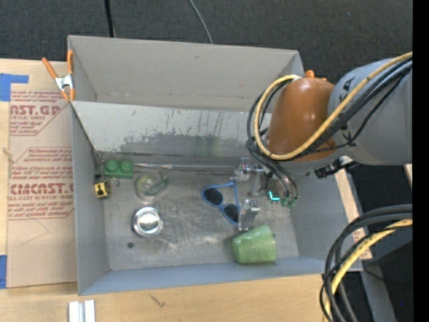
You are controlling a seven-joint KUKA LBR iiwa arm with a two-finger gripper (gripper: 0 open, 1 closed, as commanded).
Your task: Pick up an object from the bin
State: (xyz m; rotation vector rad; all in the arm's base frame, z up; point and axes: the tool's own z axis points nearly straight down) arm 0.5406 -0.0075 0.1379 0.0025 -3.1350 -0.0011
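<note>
Pick not yet done; nothing seen lifted clear of bin (pixel 167 129).
Claw (pixel 249 215) low over floor, right of centre, touching or just beside blue sunglasses (pixel 214 196); green cup (pixel 255 245) just below. Wide or narrow: cannot tell.
Front and right walls near, tight there. Open floor toward centre. Silver disc (pixel 147 221), clear cup (pixel 149 184), green brick (pixel 119 168) well apart at left.

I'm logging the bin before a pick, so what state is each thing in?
Green cup: on its side, by front wall.
Blue sunglasses: flat, partly under end effector.
Silver disc: flat, touching nothing.
Clear cup: pose unclear.
Green block: against back wall.
</note>
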